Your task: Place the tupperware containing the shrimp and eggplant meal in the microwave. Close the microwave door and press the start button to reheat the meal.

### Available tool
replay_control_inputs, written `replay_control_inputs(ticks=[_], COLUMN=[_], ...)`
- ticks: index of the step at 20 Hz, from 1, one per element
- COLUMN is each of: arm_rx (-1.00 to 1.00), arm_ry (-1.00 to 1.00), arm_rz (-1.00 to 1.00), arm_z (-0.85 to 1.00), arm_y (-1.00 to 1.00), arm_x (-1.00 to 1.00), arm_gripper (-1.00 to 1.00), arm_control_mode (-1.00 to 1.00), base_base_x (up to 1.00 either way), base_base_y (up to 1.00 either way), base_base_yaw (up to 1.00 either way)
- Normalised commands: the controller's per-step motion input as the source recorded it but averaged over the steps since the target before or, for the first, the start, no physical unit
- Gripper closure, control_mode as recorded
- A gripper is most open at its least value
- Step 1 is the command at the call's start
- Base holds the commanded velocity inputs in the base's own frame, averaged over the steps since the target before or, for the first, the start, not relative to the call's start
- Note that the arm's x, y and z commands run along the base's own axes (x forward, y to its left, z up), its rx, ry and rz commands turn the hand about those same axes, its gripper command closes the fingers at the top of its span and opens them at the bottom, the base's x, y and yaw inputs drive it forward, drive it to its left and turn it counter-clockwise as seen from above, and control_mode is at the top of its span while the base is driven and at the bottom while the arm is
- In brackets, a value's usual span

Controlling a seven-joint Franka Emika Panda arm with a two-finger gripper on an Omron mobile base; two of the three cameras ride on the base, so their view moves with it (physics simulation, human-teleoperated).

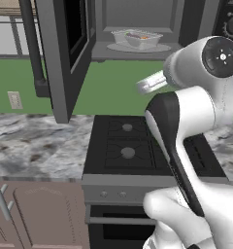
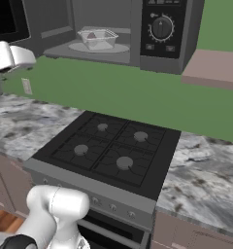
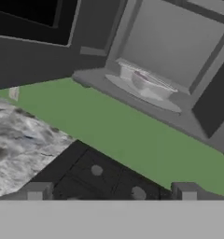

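The microwave (image 1: 138, 14) (image 2: 184, 34) hangs above the stove with its cavity open. On the pale turntable plate (image 1: 159, 47) (image 2: 119, 48) (image 3: 172, 105) sits the clear tupperware (image 1: 137, 40) (image 2: 97, 40) (image 3: 146, 85), holding the dark eggplant and shrimp meal (image 1: 138, 36) (image 2: 91, 35). The microwave door (image 1: 65, 48) (image 2: 9, 19) (image 3: 30, 28) is swung wide to the left, with its dark bar handle (image 1: 33, 44) facing outward. My gripper (image 3: 111, 191) is open and empty. It faces the cavity from in front, tilted slightly down, well apart from the tupperware.
A black four-burner stove (image 1: 128, 146) (image 2: 108, 151) (image 3: 95, 172) lies directly below. Marble counter (image 1: 36, 141) (image 2: 206, 165) runs on both sides. The black dial panel (image 2: 162, 28) is right of the cavity. A wall outlet (image 1: 14, 99) (image 2: 26, 86) sits on the green wall.
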Motion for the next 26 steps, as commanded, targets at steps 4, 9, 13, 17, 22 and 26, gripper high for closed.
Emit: replay_control_inputs(ticks=[4, 9, 13, 17, 22, 26], arm_rx=[-0.4, -0.37, -0.32, -0.29, -0.25, -0.23], arm_ry=[0.0, -0.1, -0.15, -0.16, -0.17, -0.13], arm_rz=[0.11, 0.06, 0.01, 0.0, 0.0, 0.0], arm_z=[0.0, 0.0, -0.02, -0.16, -0.29, -0.22], arm_y=[0.63, 0.7, 0.79, 0.89, 0.89, 0.93], arm_x=[-0.94, -0.68, -0.44, -0.18, -0.06, -0.02], arm_gripper=[-1.0, -1.0, -1.0, -1.0, -1.0, -1.0], arm_control_mode=[-1.0, -1.0, -1.0, -1.0, -1.0, -1.0], base_base_x=[0.0, 0.0, 0.0, 0.0, 0.0, 0.0], base_base_y=[0.0, 0.0, 0.0, 0.0, 0.0, 0.0], base_base_yaw=[0.0, 0.0, 0.0, 0.0, 0.0, 0.0])
